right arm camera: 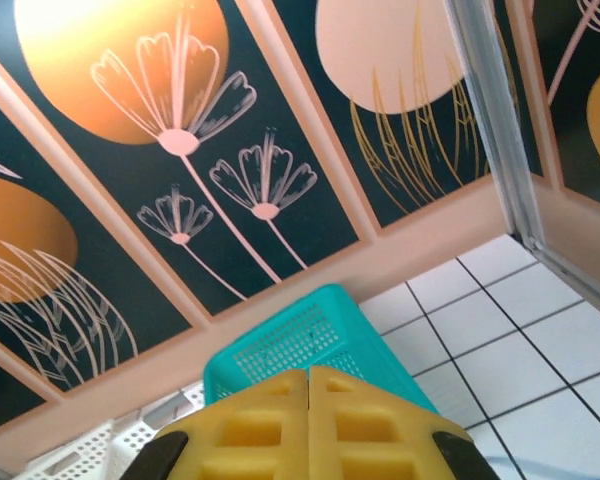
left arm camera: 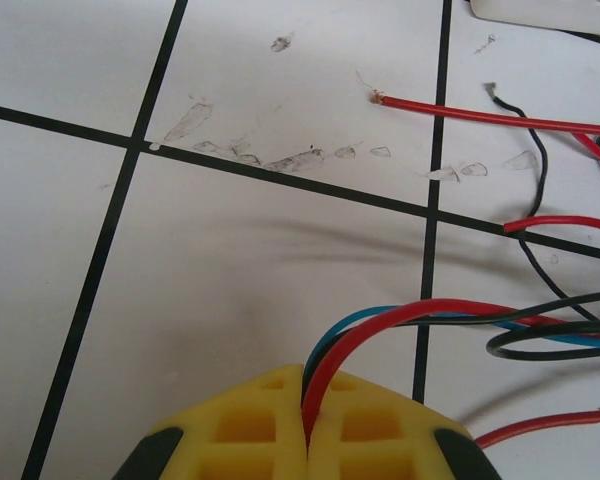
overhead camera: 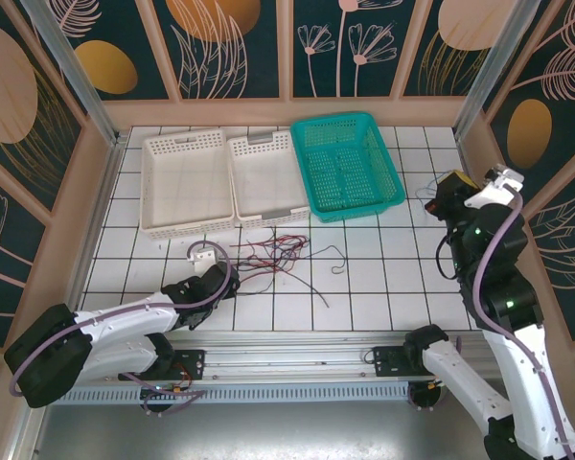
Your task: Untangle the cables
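**Left end effector clamps wire bundle; right one shut and raised**

On the white tiled desk (overhead camera: 393, 278), the left end effector (overhead camera: 201, 255) sits low near the near-left corner, just in front of the left white basket (overhead camera: 187, 228). From its wrist camera, the left end effector (left arm camera: 308, 400) has its yellow pads (left arm camera: 250, 430) pressed together. Red, blue and black strands of the cables (left arm camera: 430, 310) run into the seam between them, so it is closed on that bundle.

The cables (overhead camera: 278, 247) lie in a loose tangle around the middle of the desk, toward the near edge. They are just in front of the right white basket (overhead camera: 265, 213), and single strands trail off to the right. Both white baskets stand side by side along the far edge. The teal basket (overhead camera: 335, 123) stands just right of them.

The right end effector (overhead camera: 445, 196) is raised by the right edge, well apart from the other cables. In its wrist view the right end effector (right arm camera: 308, 400) has its pads closed on a thin blue cable, facing the teal basket (right arm camera: 300, 335).
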`<state>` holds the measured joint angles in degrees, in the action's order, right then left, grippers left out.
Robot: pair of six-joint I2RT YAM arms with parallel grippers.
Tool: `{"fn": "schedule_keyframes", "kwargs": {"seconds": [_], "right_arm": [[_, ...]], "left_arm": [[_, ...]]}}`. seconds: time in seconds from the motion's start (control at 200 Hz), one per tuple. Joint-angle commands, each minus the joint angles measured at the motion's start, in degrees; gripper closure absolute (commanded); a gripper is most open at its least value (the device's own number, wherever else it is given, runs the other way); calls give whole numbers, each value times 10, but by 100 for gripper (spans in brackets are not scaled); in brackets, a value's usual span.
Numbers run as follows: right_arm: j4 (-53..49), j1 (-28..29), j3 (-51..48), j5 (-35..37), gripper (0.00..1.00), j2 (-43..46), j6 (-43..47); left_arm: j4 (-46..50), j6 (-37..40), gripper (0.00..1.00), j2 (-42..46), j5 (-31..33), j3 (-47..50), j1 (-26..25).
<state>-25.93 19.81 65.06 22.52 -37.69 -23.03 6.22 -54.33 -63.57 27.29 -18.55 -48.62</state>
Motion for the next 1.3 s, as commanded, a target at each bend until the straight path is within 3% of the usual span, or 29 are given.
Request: {"fn": "schedule_keyframes", "kwargs": {"seconds": [0.0, 0.235, 0.571, 0.956, 1.296], "right_arm": [[1, -4, 27, -34, 100, -24, 1], [40, -3, 73, -85, 100, -95, 17], [76, -10, 149, -130, 100, -263, 38], [139, -87, 145, -236, 100, -444, 6], [138, -91, 153, -274, 100, -560, 2]], "left_arm": [[-8, 1, 100, -10, 0, -14, 4], [-59, 32, 100, -9, -36, -17, 3], [-113, 59, 100, 50, -77, 12, 4], [-127, 56, 100, 69, -96, 30, 3], [-143, 57, 100, 65, -105, 30, -4]]}}
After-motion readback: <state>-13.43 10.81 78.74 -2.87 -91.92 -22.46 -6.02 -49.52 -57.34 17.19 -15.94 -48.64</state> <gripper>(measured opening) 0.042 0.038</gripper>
